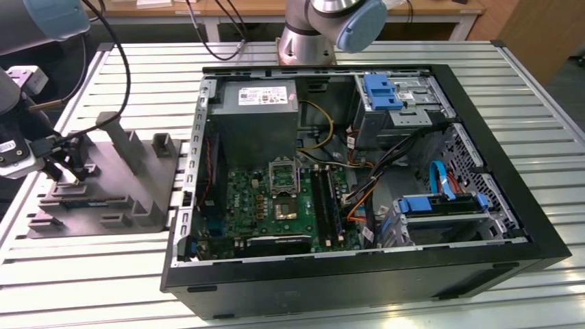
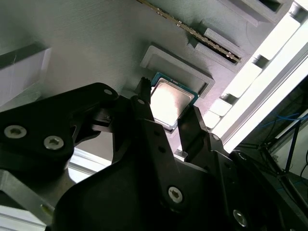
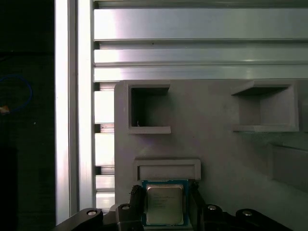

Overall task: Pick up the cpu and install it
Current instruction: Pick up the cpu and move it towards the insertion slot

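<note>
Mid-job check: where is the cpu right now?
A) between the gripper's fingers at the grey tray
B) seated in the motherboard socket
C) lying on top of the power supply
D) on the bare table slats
A: in both wrist views the cpu sits between the fingers of the gripper, which press against two opposite sides of it, at the grey tray.

My fingers [image 2: 150,126] are matte black, slim and angular, mounted on black linkage plates [image 2: 57,118] studded with round silver screws [image 2: 174,194]. Behind the fingers I see the arm [image 1: 309,34]: silver-grey tubes, pale blue joint caps [image 1: 361,24], and thin black cables [image 1: 127,72] trailing alongside.
</note>
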Action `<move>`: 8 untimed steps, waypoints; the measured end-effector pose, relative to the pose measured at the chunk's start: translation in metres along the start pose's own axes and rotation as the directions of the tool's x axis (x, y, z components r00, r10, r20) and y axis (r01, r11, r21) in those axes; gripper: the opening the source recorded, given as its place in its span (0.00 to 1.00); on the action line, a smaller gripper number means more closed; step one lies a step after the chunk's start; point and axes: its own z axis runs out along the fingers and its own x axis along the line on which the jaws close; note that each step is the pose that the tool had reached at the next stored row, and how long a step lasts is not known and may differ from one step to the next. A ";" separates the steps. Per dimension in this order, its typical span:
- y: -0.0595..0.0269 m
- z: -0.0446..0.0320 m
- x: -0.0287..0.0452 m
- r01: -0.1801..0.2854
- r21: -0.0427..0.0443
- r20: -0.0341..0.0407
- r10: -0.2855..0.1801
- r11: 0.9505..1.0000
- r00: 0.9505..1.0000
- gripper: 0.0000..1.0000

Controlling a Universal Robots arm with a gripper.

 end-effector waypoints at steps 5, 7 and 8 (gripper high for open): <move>0.0000 -0.0007 0.0000 0.000 0.000 0.000 0.000 1.000 1.000 0.47; 0.0000 -0.0010 0.0000 0.000 0.000 0.000 0.000 1.000 1.000 0.47; 0.0001 -0.0011 0.0000 0.000 0.000 0.000 0.000 1.000 1.000 0.47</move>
